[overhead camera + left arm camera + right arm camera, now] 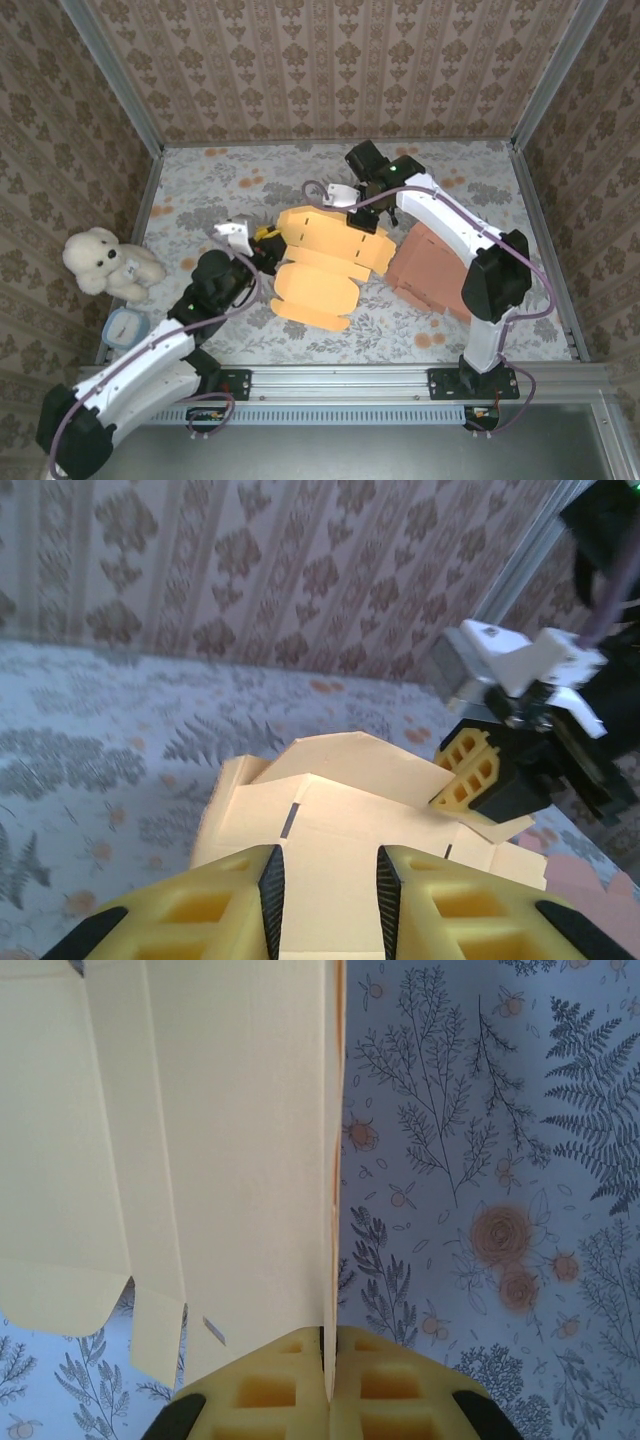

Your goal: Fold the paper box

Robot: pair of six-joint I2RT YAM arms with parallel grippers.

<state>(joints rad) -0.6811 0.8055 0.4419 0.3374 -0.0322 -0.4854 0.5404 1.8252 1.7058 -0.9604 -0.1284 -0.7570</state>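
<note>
The paper box (pixel 325 265) is a yellow-orange cardboard blank, partly folded, lying mid-table. My right gripper (pixel 363 218) reaches over its far edge and is shut on a raised flap. In the right wrist view that flap's thin edge (pixel 331 1210) runs straight into the closed yellow pads of the gripper (pixel 328 1365). My left gripper (pixel 265 240) sits at the box's left edge. Its jaws (pixel 328 900) stand apart over a flat panel of the box (pixel 340 830), holding nothing. The right gripper's fingertips (pixel 470 770) pinch the flap at the far side.
A brown cardboard blank (pixel 430 265) lies under the right arm, beside the yellow one. A white teddy bear (pixel 105 262) and a small blue round object (pixel 125 325) sit at the left edge. Patterned walls close in the floral table (pixel 230 180).
</note>
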